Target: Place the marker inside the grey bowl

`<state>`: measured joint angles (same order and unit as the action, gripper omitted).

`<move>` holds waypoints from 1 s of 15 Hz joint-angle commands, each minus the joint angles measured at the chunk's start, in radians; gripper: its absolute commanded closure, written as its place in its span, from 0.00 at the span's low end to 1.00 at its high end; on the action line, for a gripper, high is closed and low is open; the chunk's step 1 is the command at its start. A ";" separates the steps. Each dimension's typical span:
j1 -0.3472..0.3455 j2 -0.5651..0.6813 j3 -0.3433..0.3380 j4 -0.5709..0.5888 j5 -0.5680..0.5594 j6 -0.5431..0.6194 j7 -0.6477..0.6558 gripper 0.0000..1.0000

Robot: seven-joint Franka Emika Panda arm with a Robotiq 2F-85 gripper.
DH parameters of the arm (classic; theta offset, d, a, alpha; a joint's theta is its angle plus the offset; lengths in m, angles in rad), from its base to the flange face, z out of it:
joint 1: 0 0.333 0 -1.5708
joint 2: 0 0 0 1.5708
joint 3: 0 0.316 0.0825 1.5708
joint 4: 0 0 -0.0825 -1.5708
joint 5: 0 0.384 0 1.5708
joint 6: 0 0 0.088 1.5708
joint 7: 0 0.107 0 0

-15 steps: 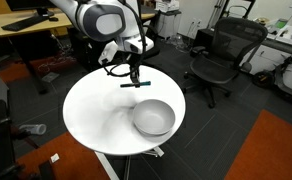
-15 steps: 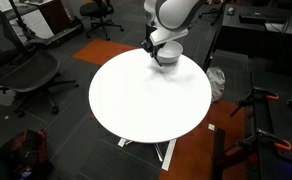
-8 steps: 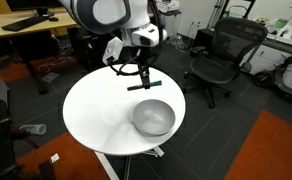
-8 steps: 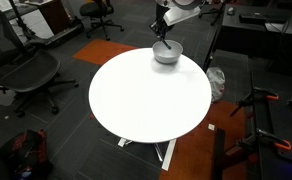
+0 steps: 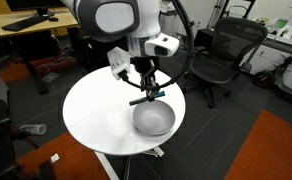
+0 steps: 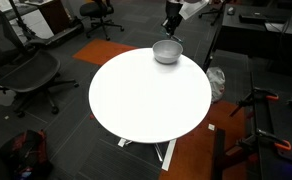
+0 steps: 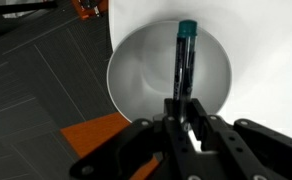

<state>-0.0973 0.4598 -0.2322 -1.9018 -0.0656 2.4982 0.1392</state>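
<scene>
My gripper is shut on the marker, a dark stick with a teal tip, and holds it in the air above the grey bowl. In the wrist view my gripper pinches the marker near its middle, and the teal tip lies over the grey bowl seen below. In an exterior view the marker sticks out sideways from the fingers. In an exterior view the grey bowl sits at the far edge of the white table, with my gripper above it.
The round white table stands on a dark floor with an orange mat. Black office chairs and desks stand behind it. Another chair stands beside the table.
My gripper has carried the marker from the table's far part to above the grey bowl, rising as it went. The bowl has not moved.
</scene>
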 commanded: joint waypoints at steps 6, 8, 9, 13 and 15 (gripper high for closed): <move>-0.063 0.075 0.041 0.034 -0.002 -0.019 -0.102 0.95; -0.060 0.097 0.038 0.046 -0.006 -0.002 -0.091 0.95; -0.060 0.106 0.038 0.054 -0.004 0.001 -0.089 0.95; -0.055 0.133 0.034 0.082 -0.006 0.038 -0.078 0.95; -0.056 0.142 0.034 0.095 -0.004 0.046 -0.077 0.95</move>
<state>-0.1443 0.5844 -0.2055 -1.8391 -0.0656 2.5254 0.0582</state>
